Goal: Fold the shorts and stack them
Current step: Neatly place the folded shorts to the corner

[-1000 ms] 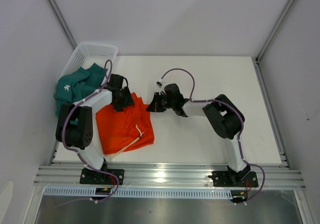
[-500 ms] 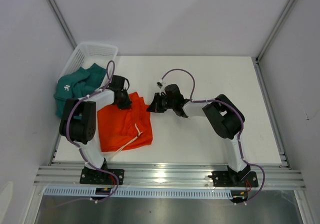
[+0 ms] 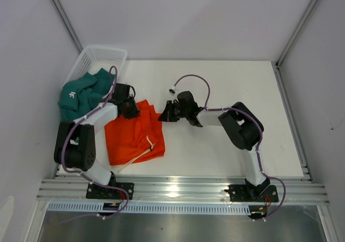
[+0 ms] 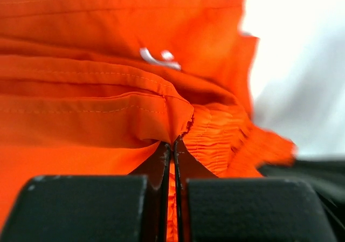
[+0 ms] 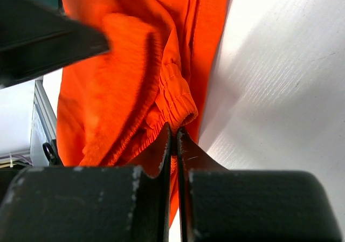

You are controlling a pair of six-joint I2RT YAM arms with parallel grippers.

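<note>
The orange shorts (image 3: pixel 132 139) lie on the table's left side, white drawstring (image 3: pixel 149 143) showing. My left gripper (image 3: pixel 131 111) is shut on their top left edge; in the left wrist view orange fabric (image 4: pixel 108 102) is pinched between the fingertips (image 4: pixel 173 144). Shut on the elastic waistband (image 5: pixel 175 99) at the top right corner is my right gripper (image 3: pixel 162 114), whose own view shows it (image 5: pixel 173 128) clamped there. The teal green shorts (image 3: pixel 81 94) hang over the basket's near end.
A white mesh basket (image 3: pixel 102 56) stands at the table's back left corner, partly past the table edge. White tabletop (image 3: pixel 232 85) stretches to the right. Metal rails (image 3: pixel 178 188) run along the near edge.
My left gripper closed on the orange shorts' top left edge and stayed in place. The right gripper kept its hold and place.
</note>
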